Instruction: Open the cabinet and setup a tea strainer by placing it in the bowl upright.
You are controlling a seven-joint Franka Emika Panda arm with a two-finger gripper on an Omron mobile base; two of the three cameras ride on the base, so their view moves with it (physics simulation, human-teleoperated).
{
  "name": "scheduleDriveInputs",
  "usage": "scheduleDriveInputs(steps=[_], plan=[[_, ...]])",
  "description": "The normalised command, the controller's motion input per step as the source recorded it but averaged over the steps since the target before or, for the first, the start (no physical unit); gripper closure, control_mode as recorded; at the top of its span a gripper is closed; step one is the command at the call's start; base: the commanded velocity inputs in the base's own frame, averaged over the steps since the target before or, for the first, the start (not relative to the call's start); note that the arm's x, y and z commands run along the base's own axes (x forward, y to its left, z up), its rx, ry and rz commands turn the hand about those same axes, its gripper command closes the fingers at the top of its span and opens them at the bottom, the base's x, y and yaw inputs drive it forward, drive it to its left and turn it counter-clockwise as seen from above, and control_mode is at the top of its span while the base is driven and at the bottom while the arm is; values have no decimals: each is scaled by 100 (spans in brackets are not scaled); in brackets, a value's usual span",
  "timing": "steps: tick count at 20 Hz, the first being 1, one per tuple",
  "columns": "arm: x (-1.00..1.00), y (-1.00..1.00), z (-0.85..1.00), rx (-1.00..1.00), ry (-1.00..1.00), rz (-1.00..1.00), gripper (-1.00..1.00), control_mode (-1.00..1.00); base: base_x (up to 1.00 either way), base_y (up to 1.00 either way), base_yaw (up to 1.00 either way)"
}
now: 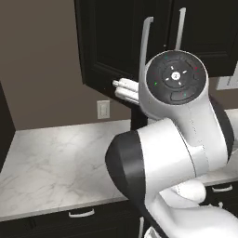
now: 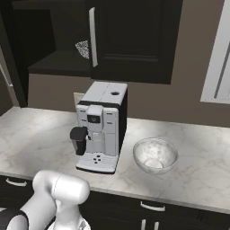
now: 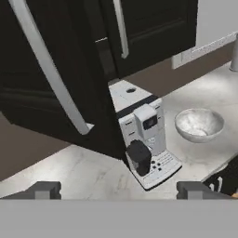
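The black cabinet (image 2: 134,40) has its left door (image 1: 111,42) swung open; the right door is shut. Just inside, on the shelf, the mesh of the tea strainer (image 2: 83,48) peeks out beside the shut door's silver handle (image 2: 93,38), and the rest of it is hidden. The marbled bowl (image 2: 155,155) stands empty on the counter, right of a coffee machine. My gripper (image 3: 119,190) is open with nothing between its fingertips (image 3: 44,189). It hovers in front of the open door (image 3: 42,93), whose long handle (image 3: 46,65) crosses the hand view, with the bowl (image 3: 199,124) lower right.
A white and black coffee machine (image 2: 101,128) stands under the cabinet, left of the bowl. The marble counter (image 2: 36,139) runs left of it, with low black drawers (image 2: 148,209) beneath. A wall outlet (image 1: 103,109) and a window (image 2: 218,63) are on the back wall.
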Motion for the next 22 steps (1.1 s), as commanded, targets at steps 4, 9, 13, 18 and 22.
scheduleDriveInputs(steps=[4, 9, 13, 18, 22], plan=[[-1, -95, 0, 66, 8, 0, -100, -100, 0, 0, 0], [0, -100, 0, 81, 0, 3, -100, -100, 0, 0, 0], [0, -81, 0, 78, 0, 7, -100, -100, 0, 0, 0], [21, -32, -1, 77, 4, 9, -100, -100, 0, 0, 0], [62, 11, -4, 60, 11, 9, -100, -100, 0, 0, 0]])
